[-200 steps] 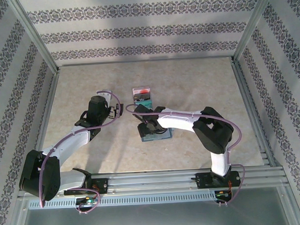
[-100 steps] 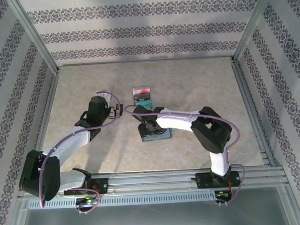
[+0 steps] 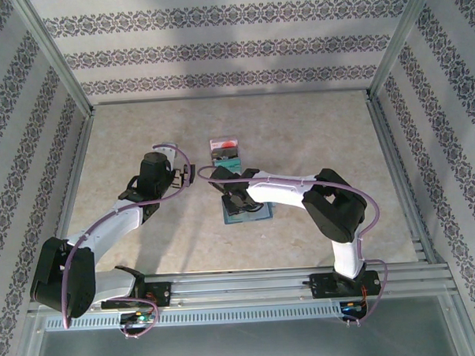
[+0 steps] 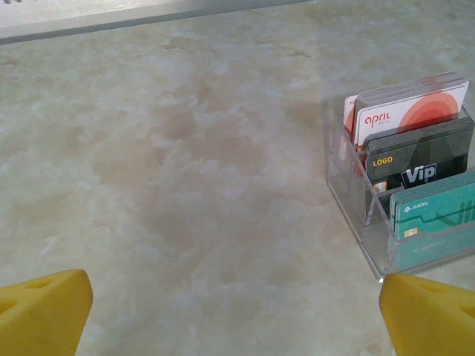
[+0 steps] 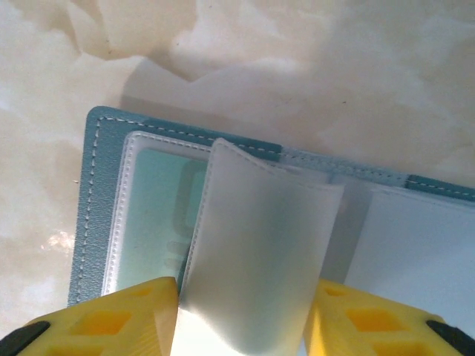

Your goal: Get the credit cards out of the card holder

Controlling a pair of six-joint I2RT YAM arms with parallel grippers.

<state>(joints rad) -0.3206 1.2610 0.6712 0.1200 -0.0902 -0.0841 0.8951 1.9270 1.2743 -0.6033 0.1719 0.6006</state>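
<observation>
Change vs. earlier top view: left arm, rack (image 3: 224, 151) and holder (image 3: 255, 215) are where they were. The right wrist has shifted only slightly over the holder; finer change is too small to read.

Count:
- 2 arms, 2 grippers.
- 1 holder and 1 clear rack (image 4: 349, 200) on the table (image 4: 185, 148).
- Cards (image 4: 415, 163) in the rack: 3 groups, red-and-white stack (image 4: 408, 111), dark stack (image 4: 423, 159), teal stack (image 4: 438, 211). Several per stack; exact number cannot be told.
- 1 teal card (image 5: 156, 200) in the holder (image 5: 85, 222), under a clear pocket on its left panel.

Orientation:
- The holder lies flat and open, near the table's middle, just nearer than the rack. Its long axis runs left-right, fold running near-far.
- The rack's long axis runs near-far. Its cards stand upright on their long edges, faces toward the left wrist camera.

Left gripper (image 4: 234, 315): jaws wide, nothing between them. It hovers over bare table to the left of the rack, apart from it; in the top view it is at (image 3: 177, 178).

Right gripper (image 5: 245, 322): over the holder, at (image 3: 237, 202) in the top view. Jaws narrow, both pads (image 5: 111, 319) against the side edges of one translucent sleeve (image 5: 256, 245). The sleeve is lifted off the holder and bowed between them.
</observation>
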